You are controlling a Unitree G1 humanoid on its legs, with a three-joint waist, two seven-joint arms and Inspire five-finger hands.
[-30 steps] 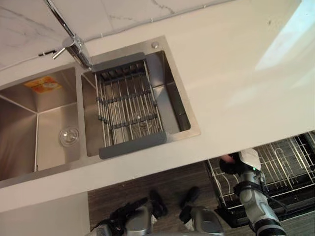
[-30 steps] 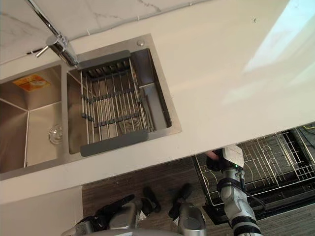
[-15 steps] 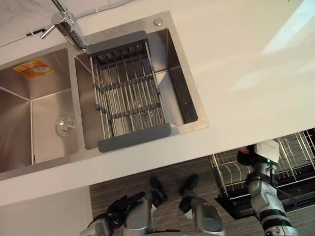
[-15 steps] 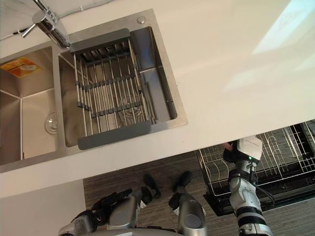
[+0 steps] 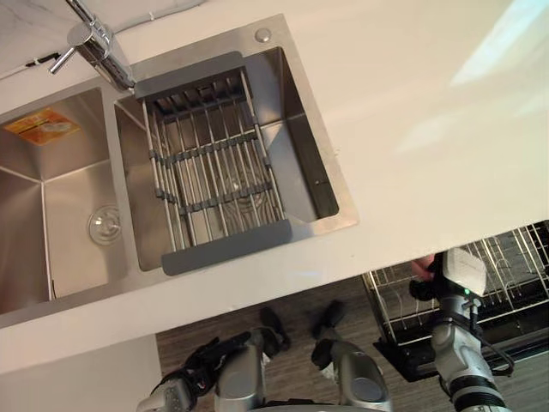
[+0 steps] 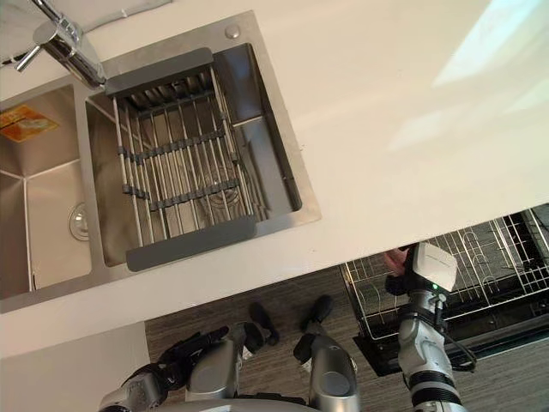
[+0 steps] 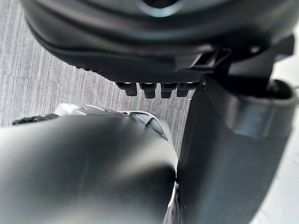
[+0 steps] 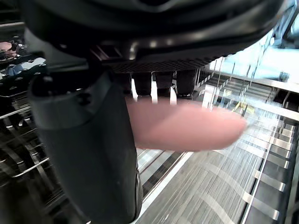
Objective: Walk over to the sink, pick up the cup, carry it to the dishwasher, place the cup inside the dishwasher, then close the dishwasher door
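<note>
A pink cup [image 8: 187, 126] sits between the thumb and fingers of my right hand [image 8: 88, 140], which is opening. From above, only a sliver of the cup [image 5: 422, 267] peeks out under the counter's front edge. There my right hand [image 5: 426, 287] is at the left end of the pulled-out dishwasher rack [image 5: 515, 283]. The wire rack [image 8: 28, 163] lies just past the cup. My left hand [image 5: 193, 378] hangs low by my side with relaxed fingers [image 7: 154, 88] and holds nothing.
The white counter [image 5: 429, 129] overhangs the dishwasher. A double steel sink [image 5: 300, 112] at the left holds a grey drying rack [image 5: 214, 172], with the tap [image 5: 90, 39] behind it. Wood-look floor [image 5: 292, 300] lies in front of the counter.
The view has shifted a little. My right hand with the cup has edged rightward along the counter edge, nearer the dishwasher rack. The left hand stays down.
</note>
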